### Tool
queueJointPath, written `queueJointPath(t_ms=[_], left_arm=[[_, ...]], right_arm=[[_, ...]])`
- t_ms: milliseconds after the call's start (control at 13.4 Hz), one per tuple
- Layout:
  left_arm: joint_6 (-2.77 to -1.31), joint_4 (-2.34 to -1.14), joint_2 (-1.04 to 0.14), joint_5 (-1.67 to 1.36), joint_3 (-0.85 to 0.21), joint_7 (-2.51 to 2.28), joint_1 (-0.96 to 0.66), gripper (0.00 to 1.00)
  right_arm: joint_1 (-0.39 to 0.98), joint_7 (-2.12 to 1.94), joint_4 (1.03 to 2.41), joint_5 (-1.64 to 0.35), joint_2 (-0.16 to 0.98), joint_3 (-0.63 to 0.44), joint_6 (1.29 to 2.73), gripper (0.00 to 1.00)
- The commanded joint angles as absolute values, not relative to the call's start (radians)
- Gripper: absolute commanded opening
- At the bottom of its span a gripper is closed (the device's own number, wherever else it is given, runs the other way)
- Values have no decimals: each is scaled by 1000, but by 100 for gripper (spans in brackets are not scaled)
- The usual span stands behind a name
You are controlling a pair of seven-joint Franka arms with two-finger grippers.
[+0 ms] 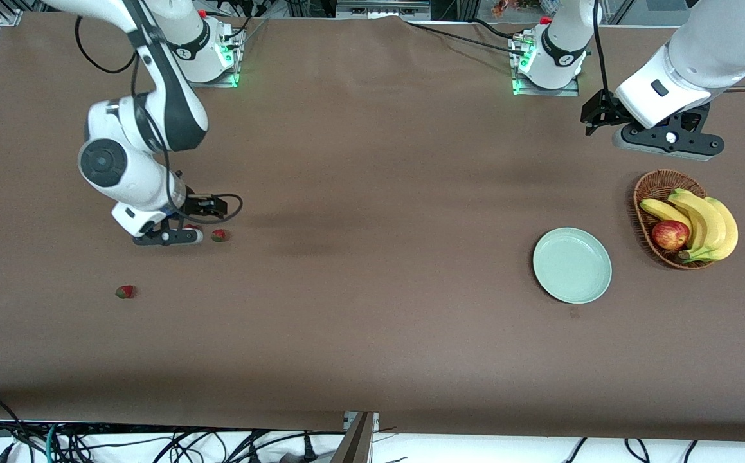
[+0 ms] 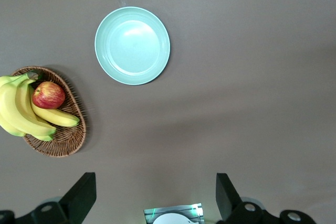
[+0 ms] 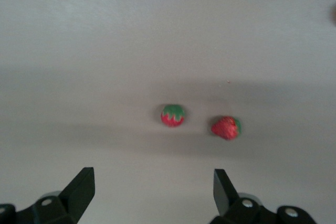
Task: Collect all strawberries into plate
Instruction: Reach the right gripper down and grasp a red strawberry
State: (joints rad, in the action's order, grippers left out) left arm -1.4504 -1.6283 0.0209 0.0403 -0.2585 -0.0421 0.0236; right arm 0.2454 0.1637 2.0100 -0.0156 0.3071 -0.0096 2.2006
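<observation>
Three strawberries lie at the right arm's end of the table. One strawberry point(image 1: 220, 235) lies beside my right gripper point(image 1: 176, 233). A second strawberry point(image 1: 191, 227) is partly hidden by that gripper. The third strawberry point(image 1: 126, 292) lies nearer the front camera. The right wrist view shows two strawberries, one point(image 3: 172, 115) cap up and one point(image 3: 226, 127) on its side, ahead of the open, empty right gripper point(image 3: 152, 187). The mint-green plate point(image 1: 572, 265) sits empty at the left arm's end and also shows in the left wrist view point(image 2: 132, 45). My left gripper point(image 1: 668, 143) hangs open and empty point(image 2: 155, 195), high above the table.
A brown wicker basket point(image 1: 643, 193) beside the plate holds bananas point(image 1: 706, 222) and a red apple point(image 1: 670, 234). The basket point(image 2: 68, 135) also shows in the left wrist view. Both arm bases stand along the table edge farthest from the front camera.
</observation>
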Motion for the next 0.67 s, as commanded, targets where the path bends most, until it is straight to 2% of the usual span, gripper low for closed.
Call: queueJointPath(t_ms=[0,449,599], left_arm=[[-1431,-1612,25,12,-259,-34,29,100],[-1431,-1614,25,6,-259,-34,31,100],[-1428,-1614,25,6,-259,-34,34,100]], right_arm=[[241,170,2032,-25,371,-11,2279,100],[233,169,2043,-25,482,-11,2433,79],[230,167,2043,-25,492,-11,2444,63]])
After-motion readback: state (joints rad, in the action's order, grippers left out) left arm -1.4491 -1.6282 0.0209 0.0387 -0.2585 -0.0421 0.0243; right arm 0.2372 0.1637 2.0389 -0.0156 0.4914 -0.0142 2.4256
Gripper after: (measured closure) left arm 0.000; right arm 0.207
